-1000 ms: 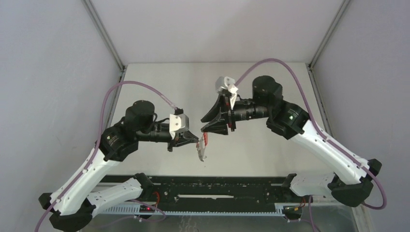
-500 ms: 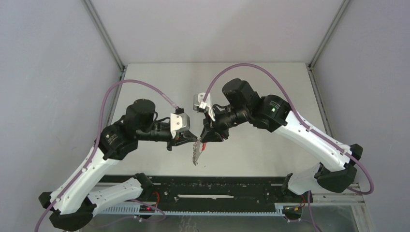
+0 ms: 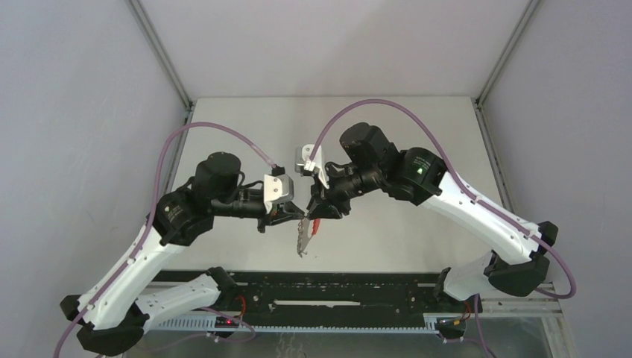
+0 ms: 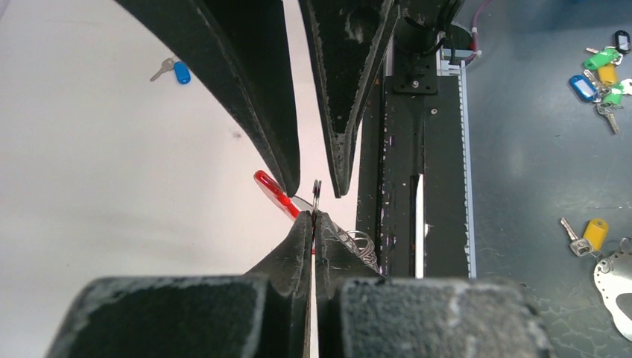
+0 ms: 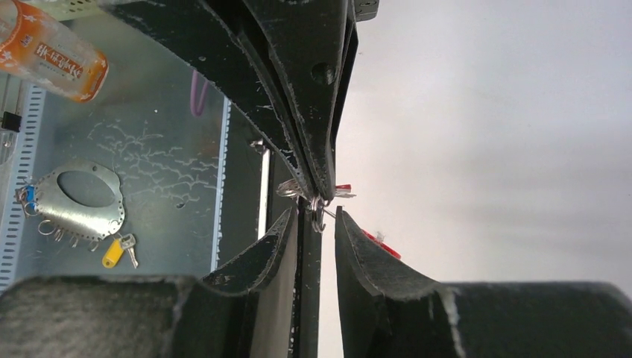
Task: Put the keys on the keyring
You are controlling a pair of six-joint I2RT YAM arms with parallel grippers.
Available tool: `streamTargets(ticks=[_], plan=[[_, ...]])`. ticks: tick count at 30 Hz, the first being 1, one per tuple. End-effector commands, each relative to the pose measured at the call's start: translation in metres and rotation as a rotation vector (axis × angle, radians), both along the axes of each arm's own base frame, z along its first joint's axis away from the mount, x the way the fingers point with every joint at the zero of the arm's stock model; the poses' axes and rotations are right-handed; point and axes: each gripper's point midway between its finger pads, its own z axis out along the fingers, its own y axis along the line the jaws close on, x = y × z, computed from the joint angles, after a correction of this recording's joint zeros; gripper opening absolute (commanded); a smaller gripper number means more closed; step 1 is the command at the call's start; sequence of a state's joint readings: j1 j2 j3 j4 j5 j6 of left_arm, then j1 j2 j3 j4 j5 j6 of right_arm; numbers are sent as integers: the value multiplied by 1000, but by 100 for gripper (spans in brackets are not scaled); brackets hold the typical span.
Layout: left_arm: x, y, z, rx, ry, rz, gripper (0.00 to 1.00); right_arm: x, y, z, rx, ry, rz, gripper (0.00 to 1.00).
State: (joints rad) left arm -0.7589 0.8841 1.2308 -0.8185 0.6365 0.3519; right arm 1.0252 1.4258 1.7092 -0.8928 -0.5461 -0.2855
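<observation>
— How do the jaws stand?

— The left jaws are pressed flat together on one thin silver ring (image 4: 316,195) of the keyring (image 3: 304,235), which hangs in the air between the two arms, over the near part of the tabletop (image 3: 246,134). The right jaws are parted only a little, with one tip on each side of that same ring. I judge they are not gripping it.

— And the rest of the keyring?

— A smooth, glossy red band (image 4: 274,194) curves away on one side. A tangle of fine wire rings (image 4: 358,242) dangles on the other.

— The keys?

— The blue-tagged key (image 4: 173,71) lies flat on the pale, matte tabletop, well apart from the keyring. I cannot pick out the red-tagged key; the red near the jaws may all be the band.

— What could go wrong?

— The ring is hard, slick wire, held edge-on between scuffed black tips that taper almost to a point. If the right jaws close off-centre, the ring could twist or skid out of the left jaws' hold and the whole bunch would drop. If they pinch both coils together, the split stays shut and no key can get on. The four tips are also very near one another, so a small misjudged move could knock them together.
</observation>
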Motion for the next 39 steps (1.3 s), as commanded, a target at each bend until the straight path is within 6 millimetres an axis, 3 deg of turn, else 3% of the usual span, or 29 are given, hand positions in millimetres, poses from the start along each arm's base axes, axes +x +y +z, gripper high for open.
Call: streamTargets(ticks=[1, 7, 12, 13, 20, 21, 23, 27, 28, 30, 39], plan=[[-2, -4, 30, -65, -71, -39, 0, 3, 9, 13, 37, -39, 14, 33], [-2, -6, 30, -66, -73, -45, 0, 3, 12, 8, 28, -27, 27, 28], [-4, -5, 31, -72, -74, -51, 0, 4, 13, 5, 21, -25, 29, 1], [-4, -5, 30, -72, -74, -51, 0, 5, 12, 5, 21, -28, 26, 0], [-5, -5, 30, -79, -75, -53, 0, 6, 9, 12, 64, -46, 9, 0], [-5, -6, 32, -83, -75, -52, 3, 7, 9, 13, 77, -42, -2, 0], [-4, -5, 32, -83, -72, -47, 24, 8, 8, 18, 126, -40, -20, 0], [-7, -1, 30, -80, -98, -53, 37, 1, 3, 36, 305, -23, -35, 0], [-8, 1, 30, -79, -113, -54, 37, -2, 0, 50, 377, -28, -32, 0], [-7, 3, 30, -80, -151, -56, 38, -8, -3, 55, 439, -8, -18, 0], [-7, 4, 39, -117, -249, -79, 37, -21, -14, 67, 682, 26, -42, 0]])
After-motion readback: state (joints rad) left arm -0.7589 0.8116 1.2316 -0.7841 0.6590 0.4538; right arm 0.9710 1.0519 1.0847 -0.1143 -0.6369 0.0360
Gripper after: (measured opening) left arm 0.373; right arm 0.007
